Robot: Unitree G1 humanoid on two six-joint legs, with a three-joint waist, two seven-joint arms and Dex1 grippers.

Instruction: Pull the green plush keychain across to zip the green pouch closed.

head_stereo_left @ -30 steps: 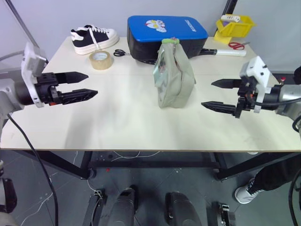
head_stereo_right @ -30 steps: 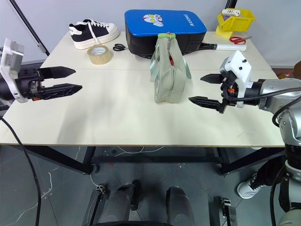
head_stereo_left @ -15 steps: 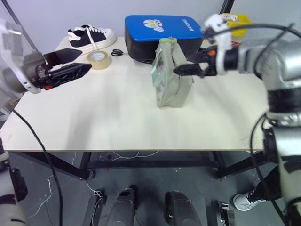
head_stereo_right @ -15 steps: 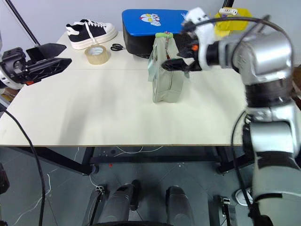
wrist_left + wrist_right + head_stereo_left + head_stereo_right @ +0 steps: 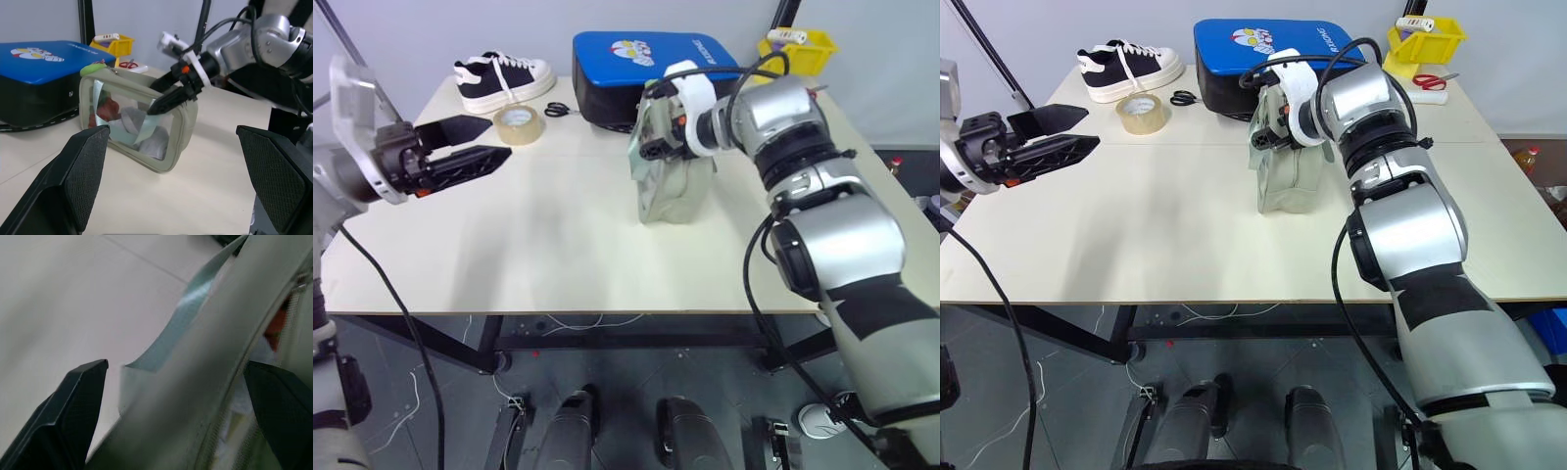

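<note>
Right tool [image 5: 159, 100] at the pouch top, keychain not yet gripped.
Its jaws stood apart astride the green pouch [image 5: 671, 181]; the green plush keychain [image 5: 93, 68] sat at the far end of the zip. Left tool [image 5: 475, 157] hung wide over the surface [image 5: 538, 235].

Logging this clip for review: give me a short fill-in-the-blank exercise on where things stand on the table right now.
1. The green pouch stands directly in front of the blue-and-black ____.
2. The roll of tape lies on the table just in front of the black-and-white ____.
3. The green plush keychain sits at the pouch's top corner nearest the blue case, and the right gripper's fingers are over the pouch's ____ end.
4. The red-handled scissors lie beside the ____ bin.

Missing words: case; shoe; other; yellow
</note>
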